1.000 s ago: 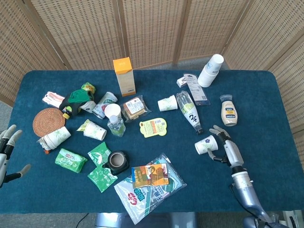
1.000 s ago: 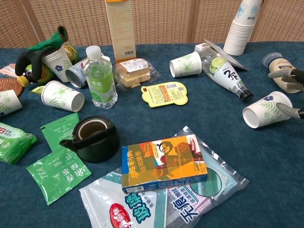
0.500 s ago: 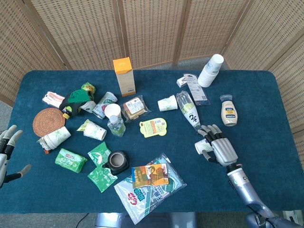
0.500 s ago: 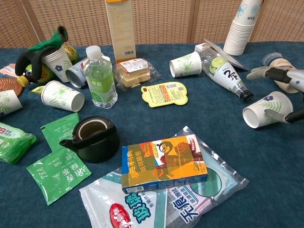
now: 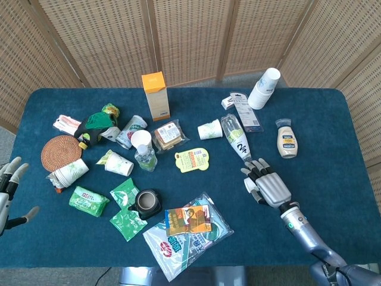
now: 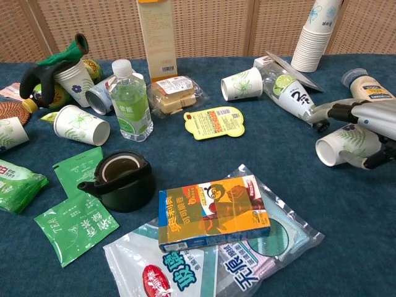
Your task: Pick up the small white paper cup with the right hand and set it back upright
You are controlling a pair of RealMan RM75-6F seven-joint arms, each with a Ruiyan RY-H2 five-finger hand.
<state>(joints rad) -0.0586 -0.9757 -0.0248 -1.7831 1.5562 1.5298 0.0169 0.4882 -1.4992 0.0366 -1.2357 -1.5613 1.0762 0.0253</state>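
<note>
The small white paper cup (image 6: 344, 146), printed with green leaves, lies on its side on the blue cloth with its mouth facing left. My right hand (image 5: 268, 186) is palm down over it and hides nearly all of it in the head view. In the chest view the right hand (image 6: 366, 119) has its fingers (image 6: 328, 112) stretched across the top of the cup and the thumb (image 6: 378, 159) against its near side. The cup still rests on the table. My left hand (image 5: 9, 192) hangs off the table's left edge, fingers apart and holding nothing.
A lime drink bottle (image 6: 296, 96) lies just beyond the right hand's fingertips. A mayonnaise bottle (image 5: 287, 140) lies behind the hand, a stack of paper cups (image 5: 264, 87) at the back. A snack box on plastic bags (image 5: 189, 221) lies to the left, near the front.
My right hand has turned palm down and slid left over the cup, its fingers now across the top. The cup has barely shifted. The left hand has not moved.
</note>
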